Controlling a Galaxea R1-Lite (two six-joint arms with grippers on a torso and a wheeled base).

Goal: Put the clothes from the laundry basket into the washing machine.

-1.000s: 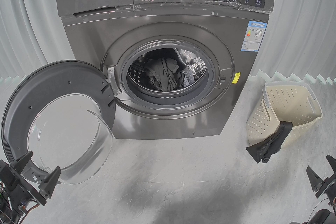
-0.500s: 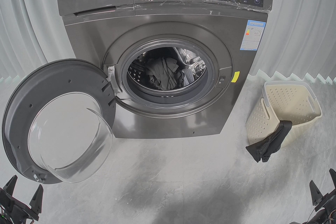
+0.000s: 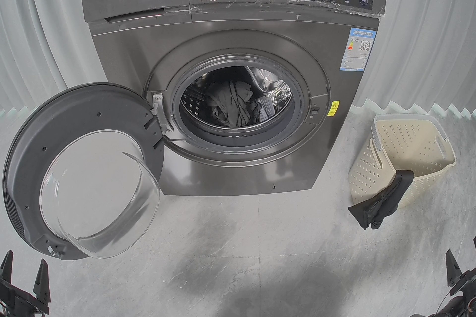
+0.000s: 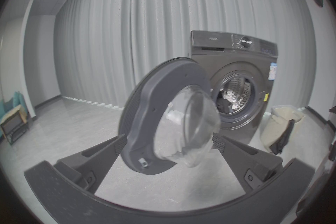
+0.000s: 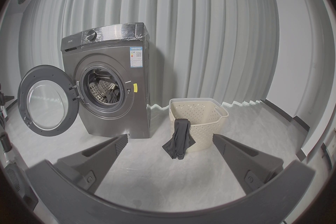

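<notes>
Judging by how things lie, the task is well along but unfinished. A heap of dark grey clothes [image 3: 230, 105] already sits inside the drum [image 3: 270, 82] of the washing machine [image 3: 129, 50], which stands at the back of the floor [image 3: 248, 243] against the pleated curtain [image 3: 39, 11]. Its door [image 3: 34, 134] hangs wide open toward the floor's left side.

What seems to be left is one dark garment [image 3: 382, 204]. It is draped over the near rim of the laundry basket [image 3: 364, 169], with most of it trailing down the outer wall to the floor. The basket stands by the floor's right edge, just beside the machine's right front corner. Its inside looks bare as far as the head view shows, so this may be the last piece.

The left tool [image 3: 25, 261] sits low at the near left corner of the floor, below the door, with its fingers spread apart and nothing between them. The right tool [image 3: 462, 256] sits at the near right corner, short of the basket, likewise spread and empty.

The machine is brushed grey metal with film over its control panel. The drum is shiny perforated steel. The door is a matte grey ring around a bulging clear bowl. The basket is cream plastic, rounded and peppered with small holes. The garment looks thin, limp and matte, and will likely sag and fold when lifted. The floor is pale marbled tile.
</notes>
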